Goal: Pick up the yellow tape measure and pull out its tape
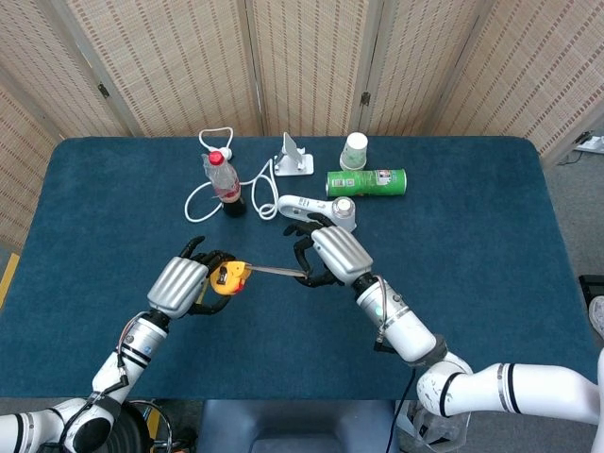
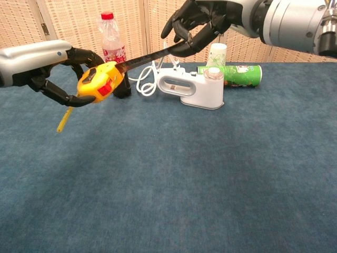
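The yellow tape measure [image 1: 226,279] [image 2: 97,83] is held off the table in my left hand [image 1: 182,287] [image 2: 63,74], with its yellow wrist strap [image 2: 64,119] dangling below. A length of tape [image 1: 276,272] [image 2: 145,56] runs from the case to my right hand [image 1: 332,255] [image 2: 202,26], which pinches the tape's end between thumb and finger. The two hands are apart, above the blue table [image 1: 472,245], and the tape is taut between them.
Behind the hands lie a white handheld device [image 1: 319,210] [image 2: 192,87], a green canister [image 1: 366,181] [image 2: 234,75] on its side, a paper cup [image 1: 354,150], a red-capped bottle [image 1: 225,184] [image 2: 112,45], a white cable [image 1: 212,179] and a white stand [image 1: 294,156].
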`<state>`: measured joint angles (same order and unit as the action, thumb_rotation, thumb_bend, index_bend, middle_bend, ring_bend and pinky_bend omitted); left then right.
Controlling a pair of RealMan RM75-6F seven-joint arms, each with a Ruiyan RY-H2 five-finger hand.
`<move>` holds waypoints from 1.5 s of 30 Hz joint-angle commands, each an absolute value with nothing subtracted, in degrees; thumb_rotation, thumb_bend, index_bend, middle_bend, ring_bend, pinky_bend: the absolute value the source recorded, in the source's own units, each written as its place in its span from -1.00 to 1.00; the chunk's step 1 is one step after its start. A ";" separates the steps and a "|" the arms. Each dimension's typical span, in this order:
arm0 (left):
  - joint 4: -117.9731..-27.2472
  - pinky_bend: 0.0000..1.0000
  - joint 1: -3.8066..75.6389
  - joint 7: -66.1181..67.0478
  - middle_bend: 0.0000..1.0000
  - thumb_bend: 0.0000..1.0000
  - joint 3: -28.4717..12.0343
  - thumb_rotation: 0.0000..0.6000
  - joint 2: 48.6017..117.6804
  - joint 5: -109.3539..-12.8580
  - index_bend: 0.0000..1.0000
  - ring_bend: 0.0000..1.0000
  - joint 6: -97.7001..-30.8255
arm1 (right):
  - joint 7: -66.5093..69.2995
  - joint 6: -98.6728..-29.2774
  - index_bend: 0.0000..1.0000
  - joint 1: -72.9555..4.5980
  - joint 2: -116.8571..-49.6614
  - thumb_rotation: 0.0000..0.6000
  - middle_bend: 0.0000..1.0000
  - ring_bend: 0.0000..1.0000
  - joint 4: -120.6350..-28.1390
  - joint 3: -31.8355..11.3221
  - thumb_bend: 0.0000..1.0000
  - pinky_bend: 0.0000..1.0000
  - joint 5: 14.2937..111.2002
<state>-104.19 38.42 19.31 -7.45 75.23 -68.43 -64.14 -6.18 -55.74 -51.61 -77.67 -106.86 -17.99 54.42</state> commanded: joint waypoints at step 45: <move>-72.55 -0.82 31.49 2.92 -0.06 -0.21 -3.22 0.59 82.16 -78.91 0.02 -0.21 -64.34 | 23.13 -57.20 0.64 -30.76 -43.82 1.00 -0.39 -0.45 -121.72 -14.27 -0.12 -0.80 76.81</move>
